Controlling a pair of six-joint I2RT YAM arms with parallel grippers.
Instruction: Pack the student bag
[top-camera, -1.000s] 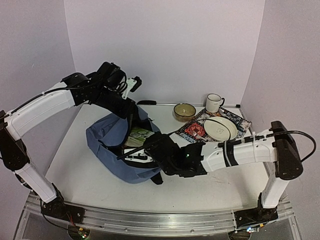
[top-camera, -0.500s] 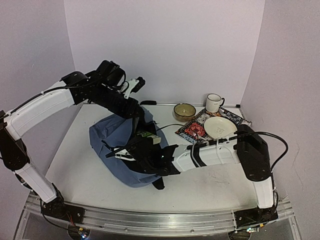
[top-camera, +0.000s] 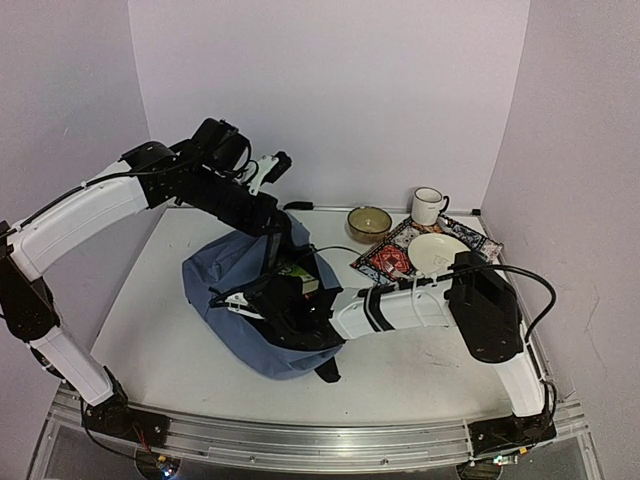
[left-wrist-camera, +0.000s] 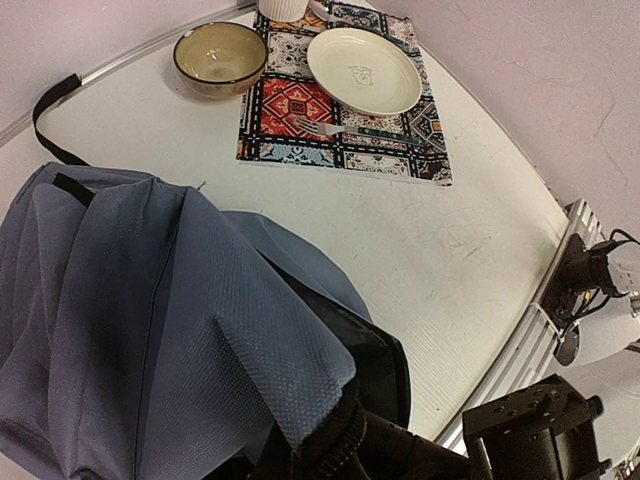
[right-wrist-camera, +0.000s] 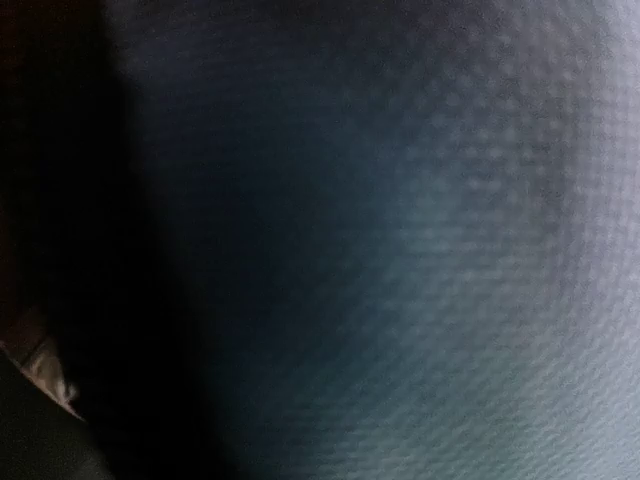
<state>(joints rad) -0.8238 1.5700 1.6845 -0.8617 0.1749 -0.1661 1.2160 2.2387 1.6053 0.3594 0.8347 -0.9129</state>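
My left fingers (left-wrist-camera: 340, 445) pinch the rim of the bag (top-camera: 230, 275), holding its mouth open on the bench (top-camera: 420, 360). My right fingers are buried inside; spread or pressed together, I cannot tell. With something green (top-camera: 297, 273) in the mouth, packing seems underway, unfinished.

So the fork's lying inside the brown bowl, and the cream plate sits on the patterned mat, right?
Not quite: the fork lies on the patterned mat beside the cream plate, not in the brown bowl. The plate is on the mat, as you said. The left wrist view shows it.

White arm links (top-camera: 80, 215), black joints (top-camera: 482, 312)
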